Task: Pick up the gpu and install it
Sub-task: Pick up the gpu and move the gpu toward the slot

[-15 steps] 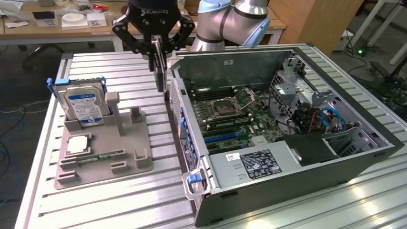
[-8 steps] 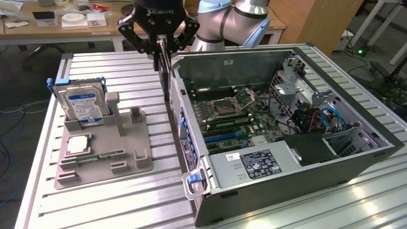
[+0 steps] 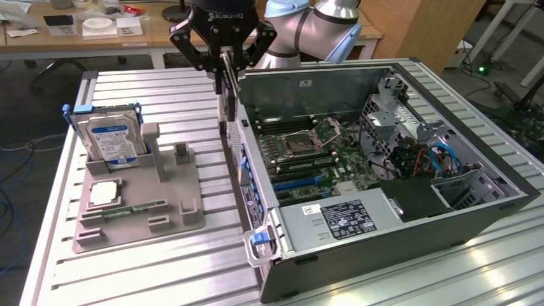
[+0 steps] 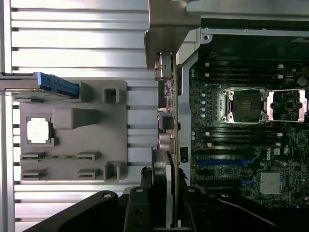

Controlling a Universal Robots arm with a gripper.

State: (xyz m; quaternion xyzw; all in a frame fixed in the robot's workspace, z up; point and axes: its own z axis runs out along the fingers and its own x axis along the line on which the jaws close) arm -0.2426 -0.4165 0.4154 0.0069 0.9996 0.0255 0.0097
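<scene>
Sticker [image 3: 344, 218]: nearest us, inside the open computer case [image 3: 408, 248]; we cannot read its print.
Holder [image 3: 170, 191]: grey, on the desk [image 3: 153, 274] at the exterior view's left, carrying a hard drive [image 3: 109, 137] with a blue-white label.
Motherboard [image 4: 241, 169]: we read "DELL".
gpu [image 3: 227, 95]: hanging edge-on between holder and motherboard.
Tool [image 3: 225, 57]: marked "ROBOTIQ", pinching the gpu's top edge.

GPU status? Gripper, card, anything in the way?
Gripper shut on gpu, card hanging on edge. Up beside the open case wall, not in a slot. Hard drive in grey holder stands clear of it.
</scene>
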